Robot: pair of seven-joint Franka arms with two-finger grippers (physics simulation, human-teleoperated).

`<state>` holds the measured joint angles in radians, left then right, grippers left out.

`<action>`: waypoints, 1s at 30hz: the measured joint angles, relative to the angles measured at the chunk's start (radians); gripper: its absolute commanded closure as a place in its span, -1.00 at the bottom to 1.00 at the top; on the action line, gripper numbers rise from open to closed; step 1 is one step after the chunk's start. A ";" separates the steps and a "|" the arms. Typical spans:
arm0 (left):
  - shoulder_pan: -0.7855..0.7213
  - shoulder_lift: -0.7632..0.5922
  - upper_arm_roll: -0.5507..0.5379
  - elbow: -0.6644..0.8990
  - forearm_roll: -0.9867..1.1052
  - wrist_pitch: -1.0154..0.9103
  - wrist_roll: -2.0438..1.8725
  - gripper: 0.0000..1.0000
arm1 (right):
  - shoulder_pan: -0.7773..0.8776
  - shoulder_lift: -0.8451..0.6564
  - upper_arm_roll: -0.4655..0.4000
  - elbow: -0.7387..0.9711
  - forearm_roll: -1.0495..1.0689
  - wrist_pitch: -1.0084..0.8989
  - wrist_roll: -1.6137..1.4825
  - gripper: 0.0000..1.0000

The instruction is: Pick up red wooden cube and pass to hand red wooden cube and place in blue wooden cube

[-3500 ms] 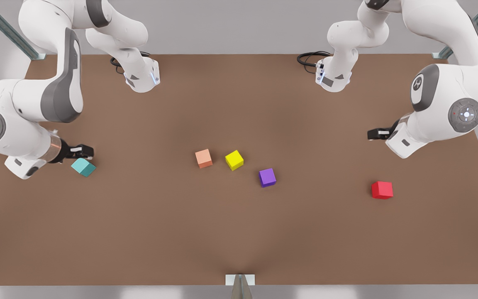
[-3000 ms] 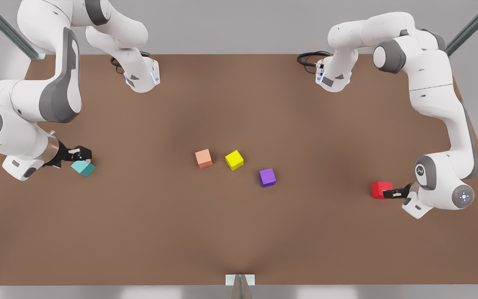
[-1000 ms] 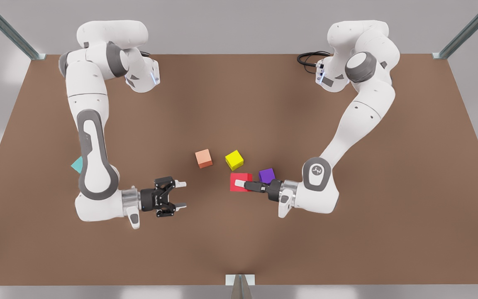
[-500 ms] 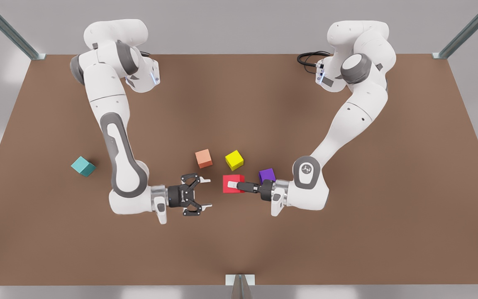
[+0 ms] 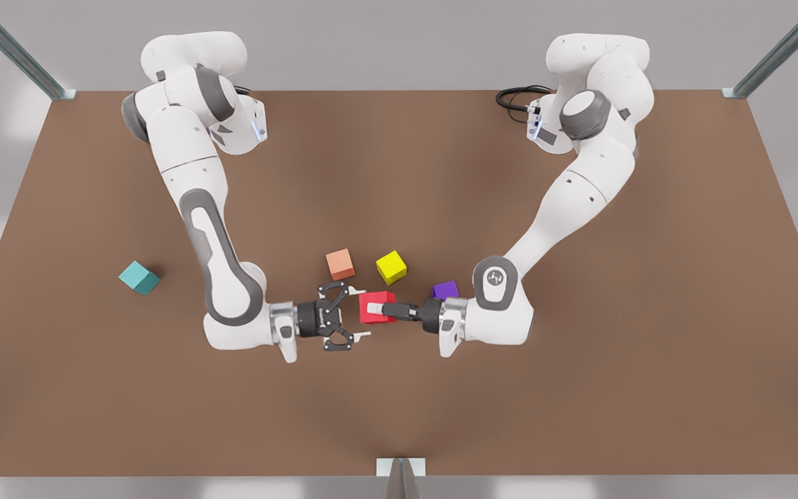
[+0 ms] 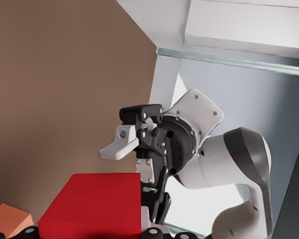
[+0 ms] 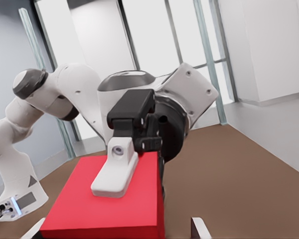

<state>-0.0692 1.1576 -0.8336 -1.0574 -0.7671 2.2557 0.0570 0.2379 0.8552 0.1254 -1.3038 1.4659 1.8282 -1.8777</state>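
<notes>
Left gripper (image 5: 379, 310) held the red wooden cube (image 5: 373, 305) clamped above mid-table, facing the right gripper (image 5: 363, 313), whose fingers stood spread wide just at the cube's edge. The blue wooden cube (image 5: 139, 278) lay well apart at the front view's left. Letting go before the right fingers closed could drop the cube; misaligned fingers could collide.
</notes>
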 measured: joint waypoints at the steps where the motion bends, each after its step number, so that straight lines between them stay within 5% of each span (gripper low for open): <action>1: -0.008 0.000 0.000 0.000 -0.002 0.010 0.001 -0.26 | 0.003 0.000 0.000 -0.003 0.002 0.001 -0.011 -1.00; 5: -0.029 0.000 0.000 0.007 -0.005 0.047 0.003 -0.26 | 0.024 0.001 0.000 -0.005 0.012 0.006 -0.049 -0.88; 6: -0.031 0.001 0.001 0.007 -0.005 0.053 0.003 -0.26 | 0.027 0.001 0.000 -0.004 0.015 0.008 -0.057 -0.49; 7: -0.031 0.001 0.001 0.008 -0.006 0.058 0.004 -0.26 | 0.028 0.001 0.000 -0.004 0.017 0.009 -0.065 -0.30; 16: -0.032 0.002 0.001 0.008 -0.007 0.080 0.009 -0.32 | 0.018 -0.003 0.000 -0.006 0.058 0.077 -0.137 -0.31; 17: -0.032 0.002 0.002 0.008 -0.007 0.081 0.009 -0.37 | 0.017 -0.004 0.000 -0.006 0.069 0.097 -0.149 -0.31; 18: -0.032 0.003 0.002 0.008 -0.007 0.082 0.010 -0.95 | 0.014 -0.004 0.000 -0.005 0.079 0.114 -0.160 -0.31; 23: 0.049 -0.021 0.004 0.000 -0.035 0.057 0.047 -1.00 | -0.021 -0.008 -0.002 0.002 0.093 0.144 -0.213 -0.32; 26: 0.246 -0.115 0.001 0.001 0.190 -0.081 0.026 -1.00 | -0.064 -0.008 -0.008 0.006 0.067 0.131 -0.241 -0.32; 30: 0.396 -0.395 -0.001 0.008 0.755 -0.409 -0.035 -1.00 | -0.129 -0.017 -0.012 0.005 -0.057 0.102 -0.255 -0.36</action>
<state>0.3269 0.7631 -0.8345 -1.0493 -0.0122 1.8469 0.0221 0.1089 0.8382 0.1134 -1.2989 1.4087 1.9303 -2.1331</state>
